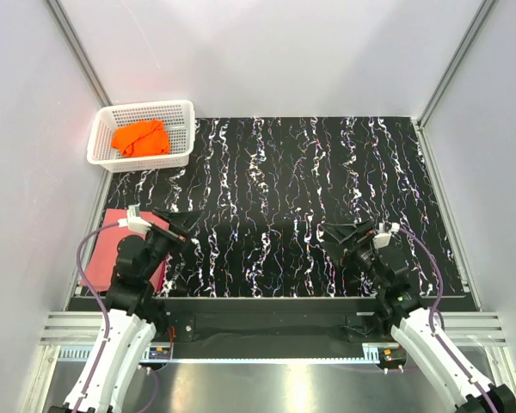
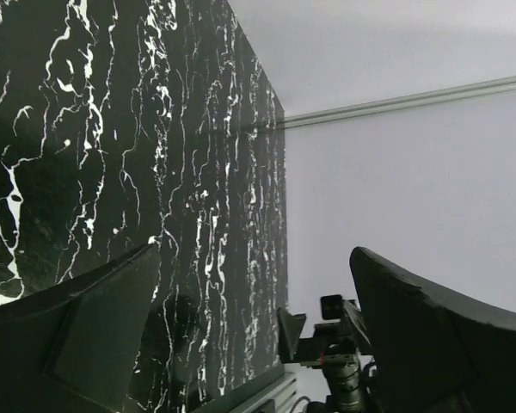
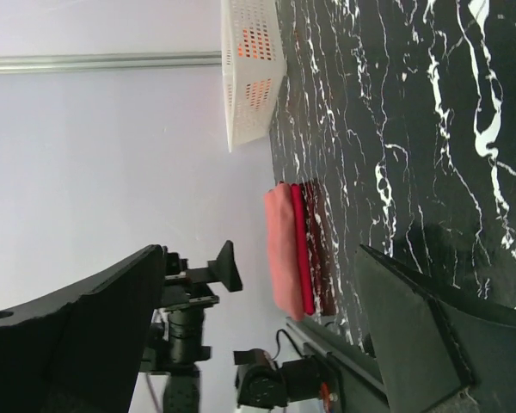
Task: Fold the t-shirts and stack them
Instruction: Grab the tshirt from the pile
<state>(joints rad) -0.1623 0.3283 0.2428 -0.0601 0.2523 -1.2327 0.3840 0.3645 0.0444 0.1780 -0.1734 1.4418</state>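
A bright orange t-shirt lies crumpled inside the white mesh basket at the back left. A dusty pink-red t-shirt lies folded flat at the table's near left edge, partly under my left arm; in the right wrist view the same shirt shows edge-on. My left gripper hovers just right of the folded shirt, open, nothing between its fingers. My right gripper hovers over the near right of the mat, open and empty, fingers spread wide.
A black mat with white veining covers the table. White walls with metal rails close in the back and both sides. The basket stands against the left wall. The two grippers face each other across the mat's near middle.
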